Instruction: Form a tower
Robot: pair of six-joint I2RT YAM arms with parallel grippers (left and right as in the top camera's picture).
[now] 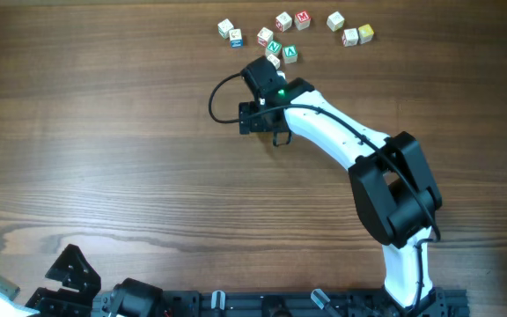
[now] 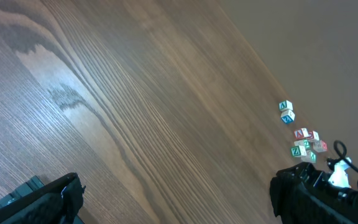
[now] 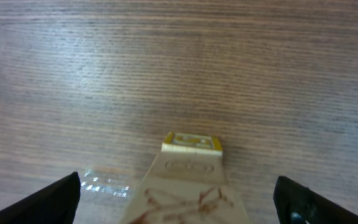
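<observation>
Table: brown wood grain, seen in every view.

Right arm: white and black. Base at the 5 o'clock edge in the overhead view, reaching toward 12 o'clock. Green light on the wrist.

Left arm: black, low at the 7 o'clock corner, well apart from everything else.

Right gripper: fingers spread wide, one dark tip in each lower corner of its wrist view. Bare wood shows between each tip and the column. Nothing pinched.

Left gripper: fingers likewise spread wide, only bare table between them, holding nothing.

The tower: stands between the right gripper's parted fingers, touching neither. Pale wood faces with faint reddish engraving; a yellow-rimmed face at its 12 o'clock end in the wrist view. Cube count cannot be told from this angle. In the overhead view it sits at 12 o'clock from table centre, hidden by the gripper and wrist.

Loose cubes: scattered along the 12 o'clock edge, with red, green, blue and yellow markings. Two with green letters lie well apart from the tower, at its 12 and 1 o'clock. From the left wrist view the scatter shows small, at 3 to 4 o'clock.
</observation>
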